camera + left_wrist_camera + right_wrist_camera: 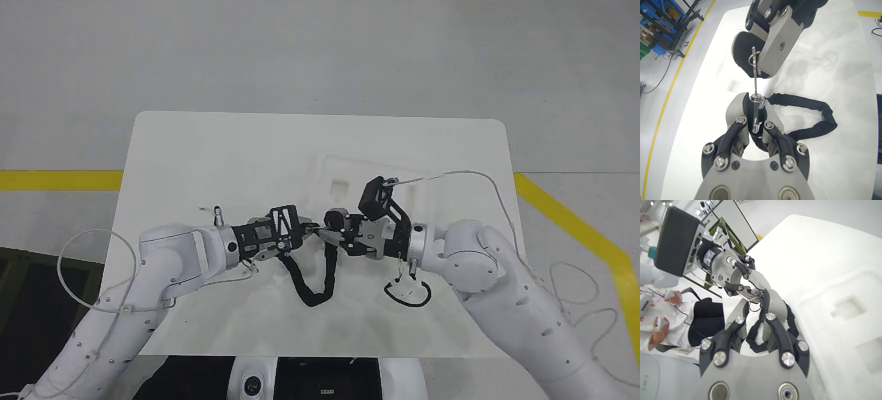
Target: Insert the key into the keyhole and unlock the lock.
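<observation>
Left gripper (pixel 754 103), nearest us in its own wrist view, is clamped on the lock (pixel 756 115), a chrome barrel gripped between both fingers with its face turned toward the other arm. As far as we can judge, it is held off the table. A black fabric-sleeved cable (pixel 810 108) loops from the barrel in the air above the white table (pixel 838 47).

Just beyond the barrel's face we see the keyhole (pixel 757 98), with the tip of the key (pixel 754 79) at its mouth. We cannot tell how deep the tip sits. The flat silver blade runs straight on from the barrel, and the two long axes are very nearly one line.

Beyond that, the right gripper (pixel 758 74) is partly open around the key's head, where a thin key ring (pixel 751 57) hangs. We judge the coming move to be the right arm's: a push along that shared axis, then a twist.

Farthest off in the top view, a recessed foam tray (pixel 340 180) lies on the table.
</observation>
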